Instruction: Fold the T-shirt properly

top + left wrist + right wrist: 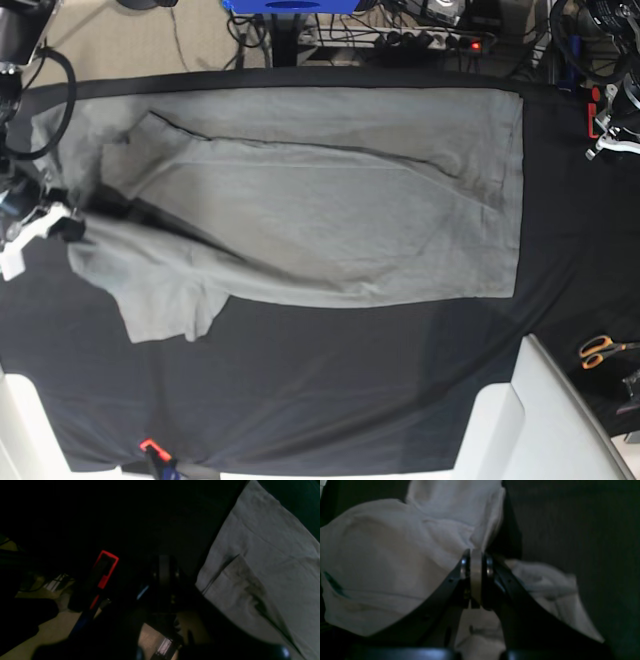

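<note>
Across the black table cloth (330, 380) the T-shirt (330, 200) lies partly folded lengthwise; right gripper (476, 555) pinches its collar-end fabric, left gripper (610, 135) closed, empty; cross folds remain.

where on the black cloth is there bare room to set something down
Free: the wide strip of black table cloth below the T-shirt, and the band right of its straight edge, before the scissors. Crowded: the left edge, where the right end effector pinches the shirt.

Plain grey T-shirt (330, 210) on black table cloth (330, 390).
</note>
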Robot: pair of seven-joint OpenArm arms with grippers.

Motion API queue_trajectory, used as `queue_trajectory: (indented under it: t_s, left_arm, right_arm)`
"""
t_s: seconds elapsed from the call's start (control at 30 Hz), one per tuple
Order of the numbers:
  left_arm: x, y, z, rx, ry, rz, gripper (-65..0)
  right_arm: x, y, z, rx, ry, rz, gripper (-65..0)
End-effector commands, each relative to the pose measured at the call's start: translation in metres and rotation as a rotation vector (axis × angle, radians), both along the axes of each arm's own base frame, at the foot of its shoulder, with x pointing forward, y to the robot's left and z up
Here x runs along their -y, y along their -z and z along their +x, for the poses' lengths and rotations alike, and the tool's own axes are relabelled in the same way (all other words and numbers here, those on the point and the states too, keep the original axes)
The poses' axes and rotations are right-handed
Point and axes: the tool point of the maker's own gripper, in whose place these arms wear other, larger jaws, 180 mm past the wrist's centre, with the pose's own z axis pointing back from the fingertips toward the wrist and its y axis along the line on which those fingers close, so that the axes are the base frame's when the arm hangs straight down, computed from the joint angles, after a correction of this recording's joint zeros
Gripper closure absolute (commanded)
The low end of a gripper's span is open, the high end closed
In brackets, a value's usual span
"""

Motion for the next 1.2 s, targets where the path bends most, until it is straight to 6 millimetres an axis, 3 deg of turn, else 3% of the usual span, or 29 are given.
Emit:
queue_trajectory:
  t_s: [0.0, 0.03, 0.13, 0.23, 0.3, 0.37, 0.43, 0.5, 0.63, 0.73, 0.83, 1.0, 1.07, 1.17]
  left_arm:
    - [-0.007, -0.013, 0.006, 0.035, 0.008, 0.033, 0.0]
    - [-0.007, -0.013, 0.006, 0.035, 0.008, 0.033, 0.0]
    - [-0.007, -0.013, 0.007, 0.035, 0.008, 0.035, 0.0]
    - [-0.007, -0.013, 0.007, 0.035, 0.008, 0.035, 0.0]
    - [-0.007, -0.014, 0.007, 0.035, 0.009, 0.036, 0.0]
    - [-0.007, -0.014, 0.007, 0.035, 0.009, 0.036, 0.0]
    - [-0.008, -0.014, 0.007, 0.035, 0.007, 0.037, 0.0]
    - [-0.008, -0.014, 0.007, 0.036, 0.008, 0.038, 0.0]
    - [-0.008, -0.015, 0.007, 0.038, 0.009, 0.04, 0.0]
    - [-0.008, -0.015, 0.007, 0.037, 0.01, 0.041, 0.0]
    - [-0.012, -0.018, 0.006, 0.03, 0.016, 0.055, 0.0]
    - [-0.017, -0.021, 0.006, 0.025, 0.021, 0.069, 0.0]
    - [-0.018, -0.022, 0.006, 0.026, 0.017, 0.071, 0.0]
    - [-0.018, -0.022, 0.007, 0.027, 0.019, 0.07, 0.0]
  right_arm:
    - [0.004, -0.013, 0.01, 0.043, -0.001, -0.007, -1.7]
    - [0.003, -0.011, 0.007, 0.028, -0.008, -0.005, -4.5]
    - [-0.005, -0.008, 0.002, -0.007, -0.024, 0.013, -20.9]
    - [-0.003, -0.02, 0.005, 0.045, 0.032, 0.025, -38.7]
    - [0.004, -0.031, 0.008, 0.082, 0.103, 0.036, -45.2]
    - [0.013, -0.044, 0.017, 0.122, 0.173, 0.032, -47.3]
    - [0.008, -0.058, 0.044, 0.184, 0.15, 0.023, -47.4]
    - [0.005, -0.057, 0.071, 0.188, 0.098, -0.018, -47.0]
    - [0.009, -0.027, 0.116, 0.158, 0.079, -0.093, -46.8]
    - [0.014, 0.004, 0.136, 0.126, 0.093, -0.142, -46.8]
    - [0.018, 0.033, 0.144, 0.081, 0.105, -0.174, -46.8]
    - [0.018, 0.059, 0.146, 0.057, 0.147, -0.165, -46.8]
    - [0.013, 0.064, 0.145, 0.049, 0.13, -0.173, -46.8]
    - [-0.012, 0.068, 0.148, 0.049, 0.081, -0.165, -46.8]
